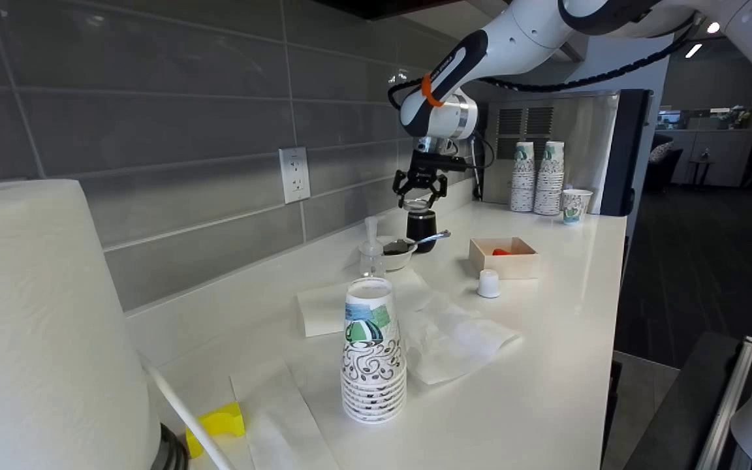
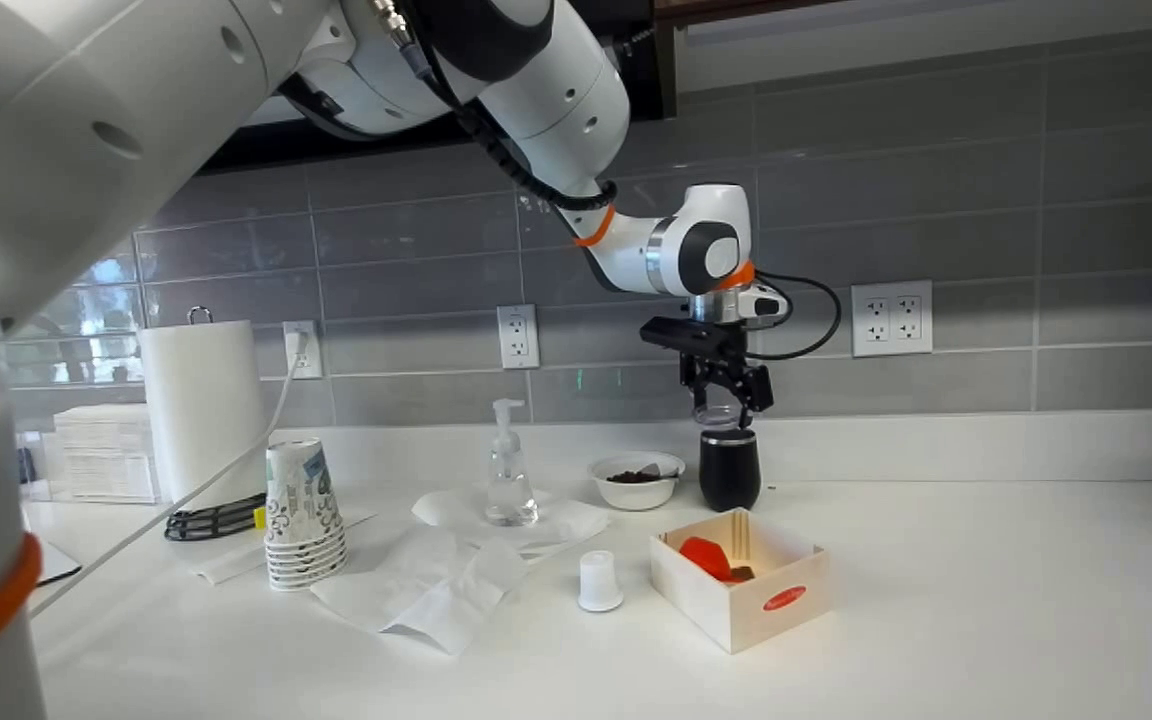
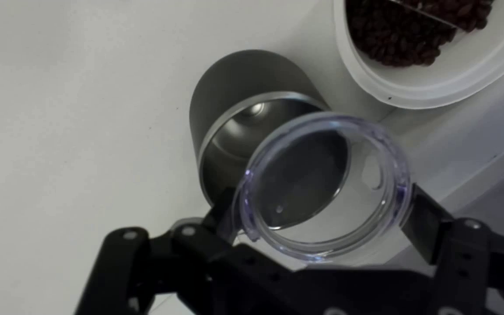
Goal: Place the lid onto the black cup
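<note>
The black cup point(image 1: 421, 230) stands upright on the counter near the wall, with a steel rim. It also shows in an exterior view point(image 2: 730, 472) and in the wrist view point(image 3: 247, 74), its mouth open. My gripper point(image 2: 725, 412) is shut on a clear round lid point(image 2: 716, 414), one finger on each side. In the wrist view my gripper point(image 3: 320, 210) holds the lid point(image 3: 322, 251) over part of the cup's mouth, offset toward the lower right. In both exterior views the lid is just above the cup's rim. A small gap shows between them.
A white bowl point(image 2: 636, 490) of dark beans with a spoon stands close beside the cup. A soap dispenser point(image 2: 509, 480), a wooden box point(image 2: 766, 605), a small white cup point(image 2: 598, 580) and a paper cup stack point(image 1: 374, 352) stand on the counter. The tiled wall point(image 2: 896, 385) is close behind.
</note>
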Motion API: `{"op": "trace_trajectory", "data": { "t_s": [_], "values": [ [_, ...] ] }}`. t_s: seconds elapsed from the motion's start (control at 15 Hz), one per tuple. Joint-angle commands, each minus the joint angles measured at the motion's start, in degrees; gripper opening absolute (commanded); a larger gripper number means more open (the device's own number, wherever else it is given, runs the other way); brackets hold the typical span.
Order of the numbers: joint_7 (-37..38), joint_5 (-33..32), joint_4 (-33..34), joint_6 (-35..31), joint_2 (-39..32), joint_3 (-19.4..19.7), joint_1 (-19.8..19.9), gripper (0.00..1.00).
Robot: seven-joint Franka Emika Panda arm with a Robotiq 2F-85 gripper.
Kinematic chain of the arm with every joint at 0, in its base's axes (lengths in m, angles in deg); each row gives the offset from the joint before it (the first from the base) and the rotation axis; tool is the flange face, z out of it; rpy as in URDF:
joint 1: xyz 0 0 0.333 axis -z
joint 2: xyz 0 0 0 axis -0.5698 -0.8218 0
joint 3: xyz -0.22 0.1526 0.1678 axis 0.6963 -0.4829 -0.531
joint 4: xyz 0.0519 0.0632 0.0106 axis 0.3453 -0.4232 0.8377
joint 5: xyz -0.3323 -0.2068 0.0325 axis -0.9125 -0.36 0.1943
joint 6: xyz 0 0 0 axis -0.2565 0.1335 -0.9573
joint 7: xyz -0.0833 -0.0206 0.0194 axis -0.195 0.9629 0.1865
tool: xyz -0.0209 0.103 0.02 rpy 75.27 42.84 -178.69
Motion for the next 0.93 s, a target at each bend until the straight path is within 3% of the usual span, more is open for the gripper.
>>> {"op": "trace_trajectory", "data": {
  "t_s": [0.0,0.8,0.87],
  "values": [
    [1.89,-0.74,2.4,2.68,-0.91,0.91,-0.65,0.66],
    [5.72,-1.5,2.57,3.84,-0.92,2.47,-1.7,0.66],
    [2.96,-0.06,0.06,0.87,-0.78,1.65,0.13,0.66]
  ]
}}
